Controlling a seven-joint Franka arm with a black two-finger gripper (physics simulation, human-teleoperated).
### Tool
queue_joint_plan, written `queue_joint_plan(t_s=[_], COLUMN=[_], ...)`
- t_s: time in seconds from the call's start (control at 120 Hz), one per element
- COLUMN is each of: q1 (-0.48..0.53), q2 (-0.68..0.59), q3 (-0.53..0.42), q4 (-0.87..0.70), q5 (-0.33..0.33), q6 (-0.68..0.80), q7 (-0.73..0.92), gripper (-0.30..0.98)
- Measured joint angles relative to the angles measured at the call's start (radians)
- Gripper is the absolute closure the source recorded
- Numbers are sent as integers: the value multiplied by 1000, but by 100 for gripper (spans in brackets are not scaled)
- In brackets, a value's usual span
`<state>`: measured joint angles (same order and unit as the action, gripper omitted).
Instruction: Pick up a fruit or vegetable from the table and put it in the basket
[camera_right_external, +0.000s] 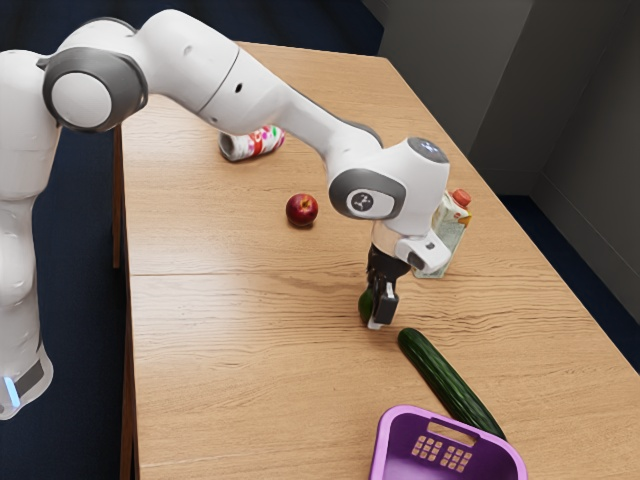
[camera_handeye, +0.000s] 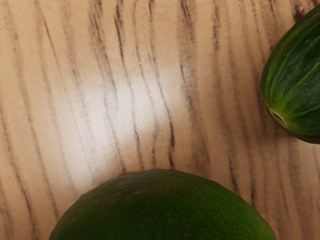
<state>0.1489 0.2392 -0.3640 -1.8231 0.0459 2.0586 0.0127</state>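
Your fingers (camera_right_external: 377, 318) reached low over the wooden tabletop (camera_right_external: 220, 360) with the green fruit (camera_right_external: 366, 306) right at their tips, outside the purple basket (camera_right_external: 392, 436); how far they stood open, or whether they gripped it, you could not tell. The cucumber (camera_right_external: 448, 380) had one end near them, its other end at the basket, farther off. Well apart from them lay the red apple (camera_right_external: 302, 210) and, farther still, the can (camera_right_external: 252, 143). Beyond them, the carton (camera_right_external: 452, 237) stood upright.

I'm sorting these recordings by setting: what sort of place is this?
Perhaps a plain indoor room, rendered: a wooden table, grey walls and a dark blue floor.
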Motion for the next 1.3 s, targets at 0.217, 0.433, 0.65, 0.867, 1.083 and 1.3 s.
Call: queue_joint_plan(t_s=[0.217, 0.433, 0.65, 0.867, 1.083, 1.3], q1=[2, -142, -360, -439, -446, -449], q2=[-77, -70, 126, 221, 238, 237], q3=[-72, -225, -234, -234, -233, -233], q4=[94, 310, 518, 604, 606, 606], q5=[7, 75, 166, 215, 235, 244], q6=[-45, -173, -224, -260, -272, -272], q7=[-9, -12, -12, -11, -6, 5], gripper=[28, 27, 27, 27, 17, 4])
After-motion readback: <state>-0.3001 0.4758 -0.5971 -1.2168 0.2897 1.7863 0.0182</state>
